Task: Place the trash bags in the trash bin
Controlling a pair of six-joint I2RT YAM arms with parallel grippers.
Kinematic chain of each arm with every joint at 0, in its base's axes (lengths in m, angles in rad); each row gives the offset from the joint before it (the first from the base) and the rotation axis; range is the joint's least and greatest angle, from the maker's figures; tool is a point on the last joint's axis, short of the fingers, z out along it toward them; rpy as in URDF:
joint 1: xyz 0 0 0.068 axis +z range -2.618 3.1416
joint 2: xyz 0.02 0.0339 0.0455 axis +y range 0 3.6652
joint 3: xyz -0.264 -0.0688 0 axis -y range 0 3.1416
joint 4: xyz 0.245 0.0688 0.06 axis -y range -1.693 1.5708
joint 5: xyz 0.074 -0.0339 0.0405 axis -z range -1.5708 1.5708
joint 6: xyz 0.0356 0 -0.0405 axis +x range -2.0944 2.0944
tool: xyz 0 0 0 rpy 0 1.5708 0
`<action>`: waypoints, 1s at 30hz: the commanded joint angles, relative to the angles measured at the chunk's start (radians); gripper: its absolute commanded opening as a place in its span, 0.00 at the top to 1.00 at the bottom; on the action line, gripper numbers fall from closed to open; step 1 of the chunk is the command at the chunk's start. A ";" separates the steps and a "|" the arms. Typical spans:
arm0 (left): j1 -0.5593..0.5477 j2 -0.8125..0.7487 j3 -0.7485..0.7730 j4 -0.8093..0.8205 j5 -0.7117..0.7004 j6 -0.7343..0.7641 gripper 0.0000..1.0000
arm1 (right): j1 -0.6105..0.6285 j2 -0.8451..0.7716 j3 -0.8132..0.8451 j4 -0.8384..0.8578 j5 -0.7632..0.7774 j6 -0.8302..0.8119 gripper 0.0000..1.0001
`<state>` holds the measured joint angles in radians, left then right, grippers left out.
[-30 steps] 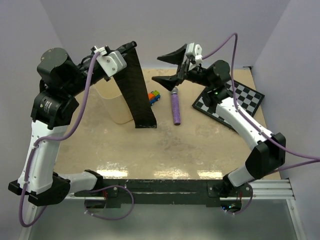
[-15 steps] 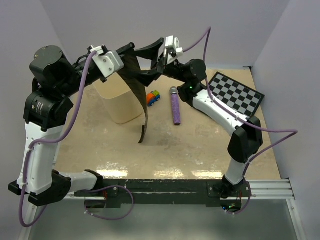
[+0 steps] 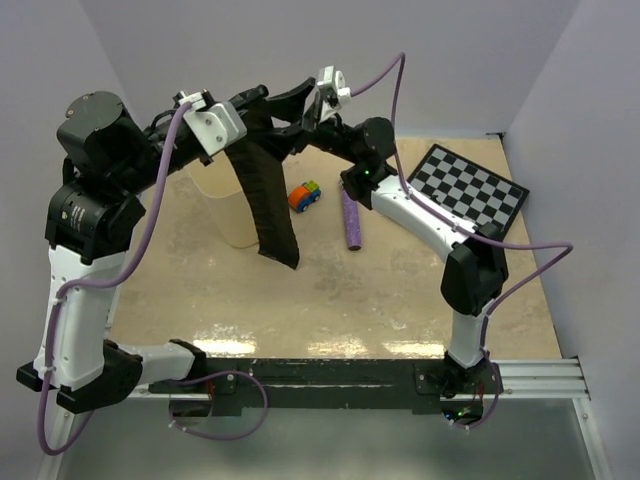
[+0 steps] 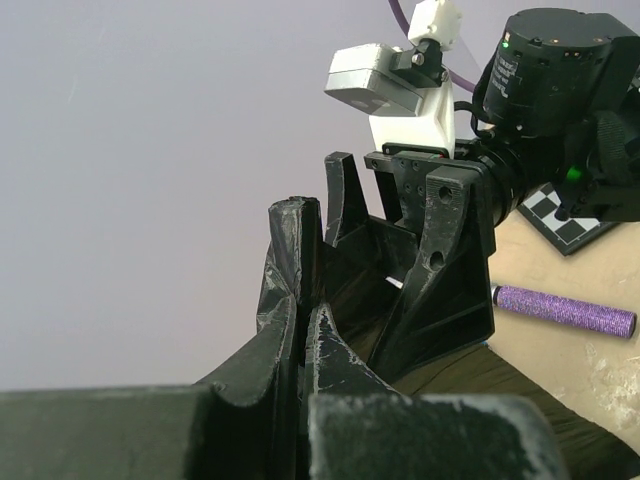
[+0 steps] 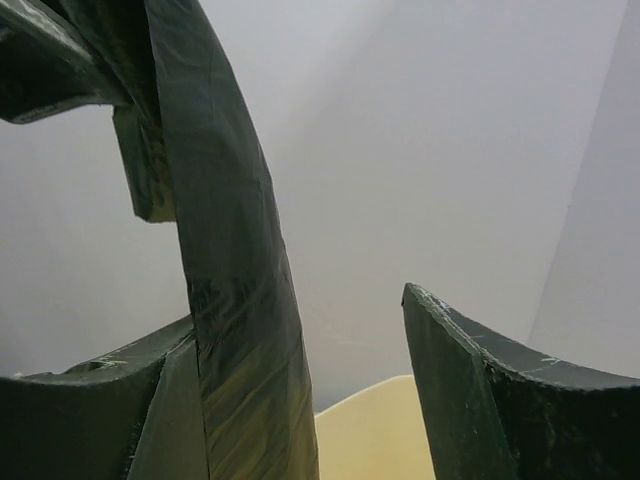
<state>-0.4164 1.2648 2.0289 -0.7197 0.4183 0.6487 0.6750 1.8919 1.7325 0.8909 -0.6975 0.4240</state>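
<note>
The trash bag (image 3: 270,205) is a dark, thin film hanging in a long narrow strip, its bottom end near the table. My left gripper (image 3: 250,105) is shut on the bag's top edge; the left wrist view shows the film (image 4: 290,250) pinched between its fingers (image 4: 303,315). My right gripper (image 3: 279,120) is open right beside the left one, at the bag's top. In the right wrist view a strip of bag (image 5: 235,320) lies against one finger of this open gripper (image 5: 310,330). The cream trash bin (image 3: 225,210) stands behind and left of the hanging bag.
A purple glittery cylinder (image 3: 352,220) lies on the table right of the bag, with a small colourful toy (image 3: 305,195) beside it. A black-and-white chequered board (image 3: 470,190) lies at the back right. Purple walls close in the left, back and right.
My right gripper has swung left to the bag's top beside the left gripper, staying open. The hanging bag has twisted into a narrower strip.
</note>
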 commanded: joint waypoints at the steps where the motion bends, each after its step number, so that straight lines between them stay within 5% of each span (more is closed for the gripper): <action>1: -0.001 -0.021 0.005 0.035 -0.016 -0.006 1.00 | 0.024 0.012 0.070 0.072 0.044 0.045 0.32; 8: -0.001 -0.019 0.016 0.037 -0.036 -0.011 1.00 | 0.040 0.036 0.094 0.075 0.062 0.056 0.37; 22: -0.001 -0.056 -0.088 0.129 -0.148 0.029 1.00 | 0.035 -0.086 -0.025 0.005 -0.028 -0.005 1.00; 30: -0.001 -0.081 -0.189 0.198 -0.193 0.045 1.00 | 0.029 -0.151 -0.073 0.049 -0.132 0.021 1.00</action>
<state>-0.4164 1.2037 1.8679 -0.6010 0.2615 0.6777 0.7097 1.8050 1.6657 0.8669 -0.7460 0.4259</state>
